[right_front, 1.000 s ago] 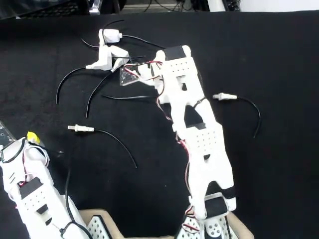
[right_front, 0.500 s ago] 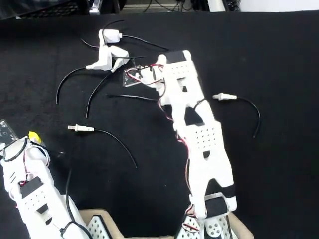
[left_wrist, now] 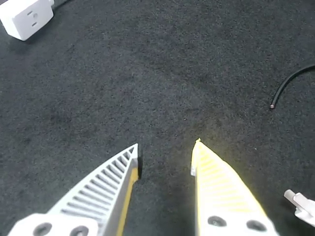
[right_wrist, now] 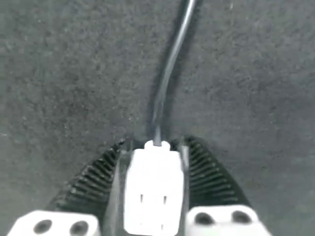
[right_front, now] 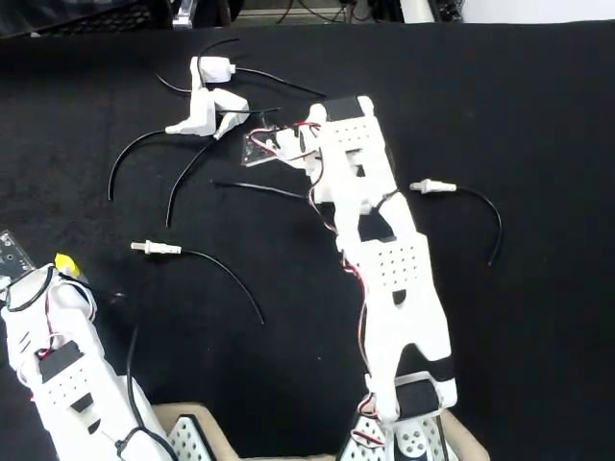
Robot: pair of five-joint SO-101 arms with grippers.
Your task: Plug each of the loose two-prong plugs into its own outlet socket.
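The right gripper point(right_wrist: 153, 146) is clamped on a white outlet socket point(right_wrist: 152, 191), held at upper centre of the high view over the black tabletop point(right_front: 538, 115). The left gripper point(left_wrist: 165, 150) hangs at lower left with its fingers apart. One loose plug point(right_front: 154, 248) lies left of centre and a second plug point(right_front: 432, 186) lies right of centre.

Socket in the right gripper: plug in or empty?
Empty. In the right wrist view the socket shows two bare slots with no prongs in them, and the right gripper clamps its sides.
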